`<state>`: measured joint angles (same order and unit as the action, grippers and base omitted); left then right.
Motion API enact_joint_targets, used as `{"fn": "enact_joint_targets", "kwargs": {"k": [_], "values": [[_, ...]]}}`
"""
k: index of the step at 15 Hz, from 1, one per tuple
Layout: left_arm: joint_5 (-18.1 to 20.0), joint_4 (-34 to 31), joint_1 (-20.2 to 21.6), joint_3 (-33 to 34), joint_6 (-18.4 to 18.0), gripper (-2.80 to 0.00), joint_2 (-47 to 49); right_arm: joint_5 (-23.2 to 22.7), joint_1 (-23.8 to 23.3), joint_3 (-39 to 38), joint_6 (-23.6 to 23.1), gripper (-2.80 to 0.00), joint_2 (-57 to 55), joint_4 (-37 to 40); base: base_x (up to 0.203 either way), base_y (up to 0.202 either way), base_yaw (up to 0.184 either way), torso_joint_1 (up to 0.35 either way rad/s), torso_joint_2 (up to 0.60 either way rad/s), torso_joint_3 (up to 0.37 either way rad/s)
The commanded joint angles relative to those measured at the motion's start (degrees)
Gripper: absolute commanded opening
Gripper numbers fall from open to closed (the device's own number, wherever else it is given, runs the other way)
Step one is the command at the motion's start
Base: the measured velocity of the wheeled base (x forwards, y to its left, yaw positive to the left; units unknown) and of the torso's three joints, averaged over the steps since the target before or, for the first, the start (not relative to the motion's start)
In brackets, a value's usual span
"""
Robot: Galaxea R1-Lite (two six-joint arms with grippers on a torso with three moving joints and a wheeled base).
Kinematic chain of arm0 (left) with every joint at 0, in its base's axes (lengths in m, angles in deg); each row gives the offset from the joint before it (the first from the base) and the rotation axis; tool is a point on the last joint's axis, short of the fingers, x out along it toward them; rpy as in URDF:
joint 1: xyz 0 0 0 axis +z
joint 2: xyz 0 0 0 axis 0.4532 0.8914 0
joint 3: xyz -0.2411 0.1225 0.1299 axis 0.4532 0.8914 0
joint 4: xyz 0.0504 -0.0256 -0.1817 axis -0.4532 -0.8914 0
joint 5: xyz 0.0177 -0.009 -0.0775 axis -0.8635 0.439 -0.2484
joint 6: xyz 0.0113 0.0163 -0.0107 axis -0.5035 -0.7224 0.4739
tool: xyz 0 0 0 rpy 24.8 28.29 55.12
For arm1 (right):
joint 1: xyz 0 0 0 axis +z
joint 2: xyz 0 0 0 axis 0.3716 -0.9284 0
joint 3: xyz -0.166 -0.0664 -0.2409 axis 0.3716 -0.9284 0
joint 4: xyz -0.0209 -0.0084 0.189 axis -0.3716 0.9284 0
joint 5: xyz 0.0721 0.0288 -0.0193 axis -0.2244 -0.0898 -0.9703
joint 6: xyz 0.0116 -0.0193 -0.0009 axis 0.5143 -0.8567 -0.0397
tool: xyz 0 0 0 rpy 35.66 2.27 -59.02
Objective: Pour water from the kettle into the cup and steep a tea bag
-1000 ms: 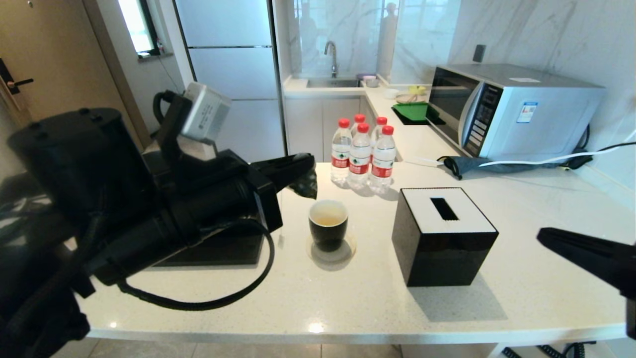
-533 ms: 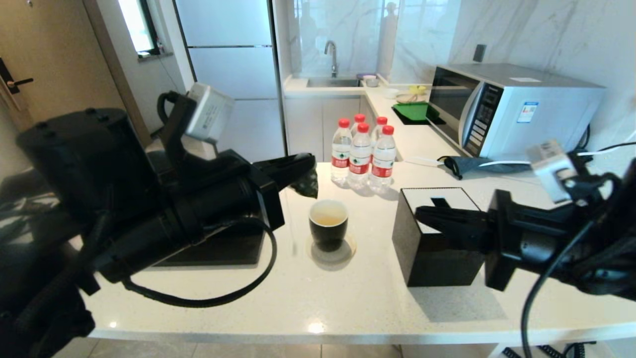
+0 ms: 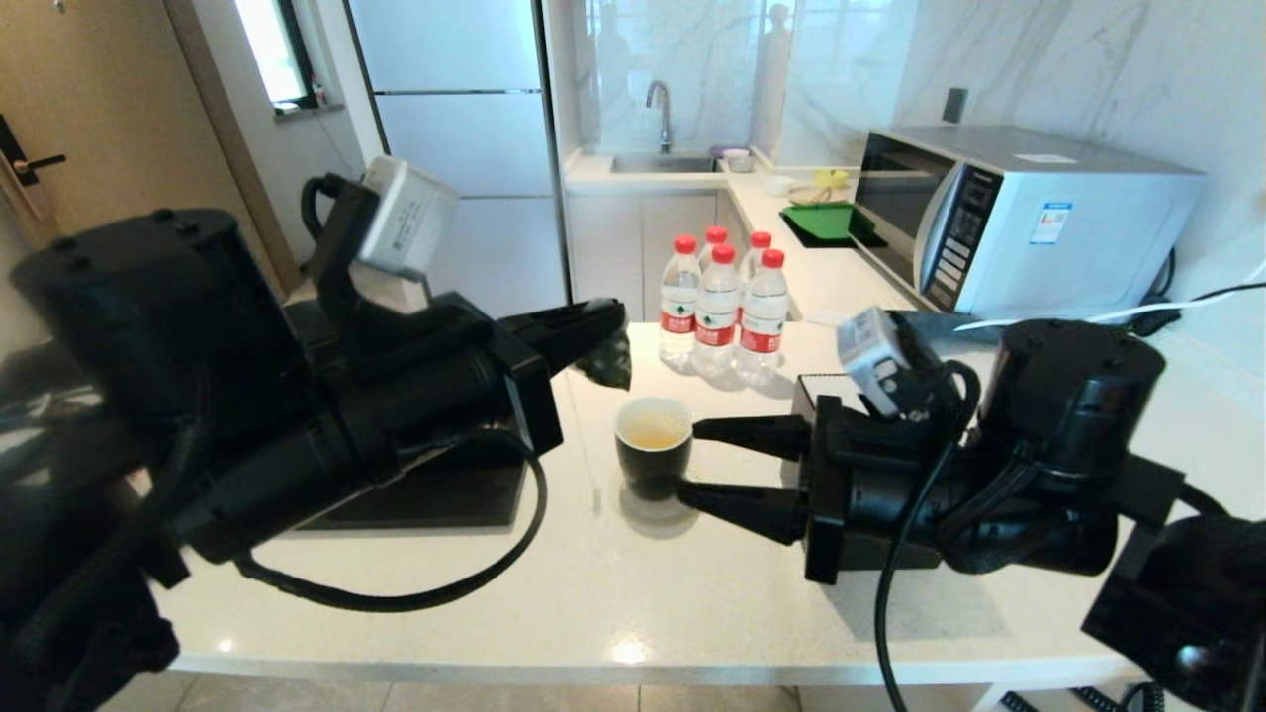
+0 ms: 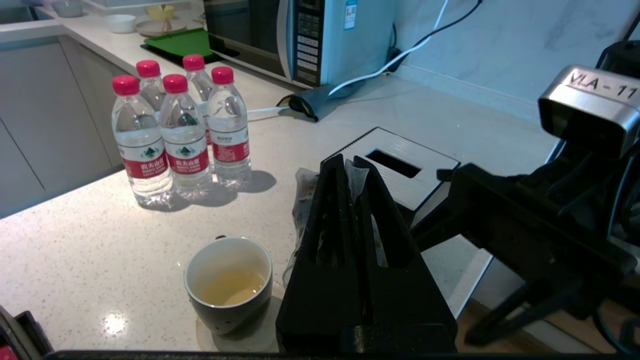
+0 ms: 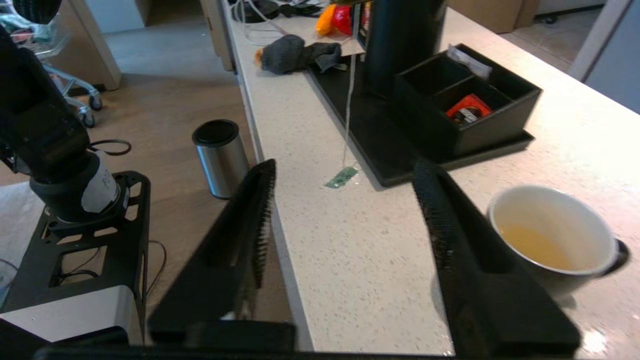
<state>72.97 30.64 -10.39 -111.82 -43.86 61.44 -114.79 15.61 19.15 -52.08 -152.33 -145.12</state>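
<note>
Black and glossy outside, white within, the cup point(image 3: 654, 445) stands on the pale counter point(image 3: 692, 603) in the head view, tinted liquid inside; the right gripper point(image 3: 697, 460) reaches toward it from beside, jaws spread wide, empty; the left gripper point(image 3: 605, 331) hangs above and behind the cup, pinched on the tea bag point(image 3: 608, 364). Left wrist view: closed fingers point(image 4: 345, 200) clamp the limp mesh bag; it looks feather-light and soft, best kept held by its top. Right wrist view: the cup point(image 5: 552, 240) sits just outside one finger; likely slippery and spillable, so grip its wall gently; the kettle point(image 5: 400, 40) stands behind.
</note>
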Motion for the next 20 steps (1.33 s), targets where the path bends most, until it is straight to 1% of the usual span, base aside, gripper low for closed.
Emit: {"fn": "enact_joint_targets", "kwargs": {"k": [1, 5, 9, 11, 14, 18, 20], "values": [[0.0, 0.3, 0.0, 0.0, 0.0, -2.8, -0.4, -0.2, 1.2, 0.8, 0.0, 0.0, -2.4, -1.0, 0.0, 0.0, 0.0, 0.0, 0.0, 0.0], [0.0, 0.3, -0.1, 0.0, 0.1, -2.8, -1.2, -0.2, 3.3, 5.3, 0.4, 0.0, -6.9, -2.9, 0.0, 0.0, 0.0, 0.0, 0.0, 0.0], [0.0, 0.3, -0.1, 0.0, 0.1, -2.8, -1.4, 0.0, 5.1, 9.5, 3.1, 0.0, -12.3, -7.0, 0.0, 0.0, 0.0, 0.0, 0.0, 0.0], [0.0, 0.3, -0.1, -0.3, 0.1, -2.8, -1.5, 1.1, 5.5, 11.1, 3.6, 0.0, -14.8, -8.8, 0.0, 0.0, 0.0, 0.0, 0.0, 0.0], [0.0, 0.3, -0.1, -0.4, 0.1, -2.8, -1.7, 1.8, 5.7, 11.6, 3.7, 0.0, -16.0, -9.2, 0.0, 0.0, 0.0, 0.0, 0.0, 0.0], [0.0, 0.2, -0.1, -1.3, 0.1, -2.8, -1.7, 2.0, 5.8, 12.1, 5.1, 0.0, -17.0, -10.3, 0.0, 0.0, 0.0, 0.0, 0.0, 0.0], [0.0, 0.2, -0.1, -1.7, 0.1, -2.8, -1.6, 2.8, 5.9, 13.3, 5.7, 0.0, -18.1, -11.1, 0.0, 0.0, 0.0, 0.0, 0.0, 0.0]]}}
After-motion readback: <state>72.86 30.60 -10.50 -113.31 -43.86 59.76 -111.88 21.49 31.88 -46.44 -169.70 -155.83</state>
